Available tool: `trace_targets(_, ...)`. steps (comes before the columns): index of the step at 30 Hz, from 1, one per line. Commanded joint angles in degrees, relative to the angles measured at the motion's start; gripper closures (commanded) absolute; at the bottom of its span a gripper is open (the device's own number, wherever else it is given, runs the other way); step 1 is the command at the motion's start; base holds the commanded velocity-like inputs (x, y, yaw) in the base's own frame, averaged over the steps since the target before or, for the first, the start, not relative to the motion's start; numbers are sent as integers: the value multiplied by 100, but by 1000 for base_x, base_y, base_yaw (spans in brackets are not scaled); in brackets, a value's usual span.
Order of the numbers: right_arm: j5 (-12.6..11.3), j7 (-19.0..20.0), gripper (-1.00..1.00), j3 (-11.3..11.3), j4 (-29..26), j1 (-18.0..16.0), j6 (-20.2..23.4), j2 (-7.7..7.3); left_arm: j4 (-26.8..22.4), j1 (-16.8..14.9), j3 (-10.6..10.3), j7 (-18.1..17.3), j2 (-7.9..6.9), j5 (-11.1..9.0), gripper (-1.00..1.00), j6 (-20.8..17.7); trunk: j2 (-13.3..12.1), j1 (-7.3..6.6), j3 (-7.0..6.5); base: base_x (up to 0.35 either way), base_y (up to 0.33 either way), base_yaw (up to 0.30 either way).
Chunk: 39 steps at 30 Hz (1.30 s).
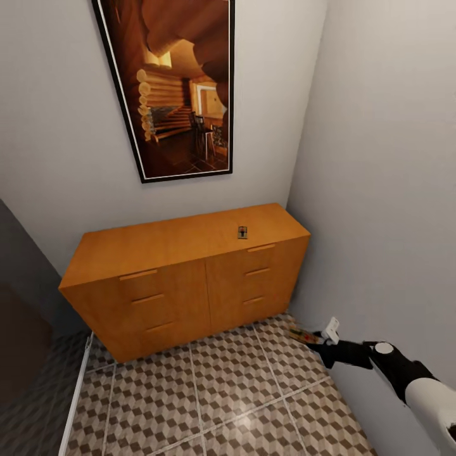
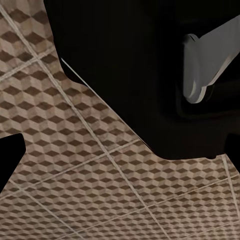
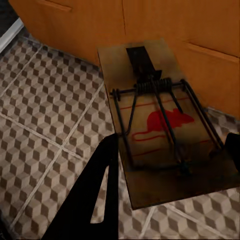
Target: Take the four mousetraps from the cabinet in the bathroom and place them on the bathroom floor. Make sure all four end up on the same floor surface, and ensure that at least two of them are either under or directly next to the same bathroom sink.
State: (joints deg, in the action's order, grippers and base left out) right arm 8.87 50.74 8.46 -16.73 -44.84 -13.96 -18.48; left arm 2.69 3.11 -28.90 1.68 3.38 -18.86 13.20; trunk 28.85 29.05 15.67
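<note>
Right gripper (image 1: 320, 339): we are seeing it low at the right of the head view, near the wall, reaching toward the cabinet's right end. Its fingers are clenching one mousetrap between them, the near edge of the board sitting between the dark fingers (image 3: 97, 192) in the right wrist view.
Held mousetrap (image 3: 162, 122): we are looking at a brown wooden board with a dark wire spring and bar and a red mouse drawing on its face. It is hanging tilted above the tiles, just in front of the cabinet's lower drawers; in the head view it is showing as a small brown strip (image 1: 303, 335) ahead of the gripper.
Second mousetrap (image 1: 242, 232): we are finding it lying flat on the cabinet's top, toward the right half and close to the front edge.
Cabinet (image 1: 171, 288): we are facing it; it is standing against the back wall under a framed picture (image 1: 180, 82), with all drawers appearing closed.
Bathroom floor (image 1: 215, 399): cube-patterned tiles are spreading out in front of the cabinet.
Left gripper: in the left wrist view two dark fingers are showing wide apart at the left and right edges over the tiles; the claw is released.
</note>
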Motion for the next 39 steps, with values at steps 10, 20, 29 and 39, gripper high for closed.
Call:
trace_targets(10,285,-572,100,-13,1515,201,-1508,272,-86,-3,-45,17,3,-28,-100,161,8,2,6,0,0,0)
trace_targets(20,323,-2085,100,-14,1582,1474,-1851,858,-135,-3,-29,89,-53,-22,-100,725,8,2,6,0,0,0)
trace_targets(29,316,-3285,100,-16,1585,2185,-2076,1362,-542,-3,-3,843,-256,-25,-100,789,8,2,6,0,0,0)
trace_targets(39,303,-4598,100,-19,1593,2360,-2113,1809,-2073,-12,7,2281,-301,-22,-100,570,8,2,6,0,0,0)
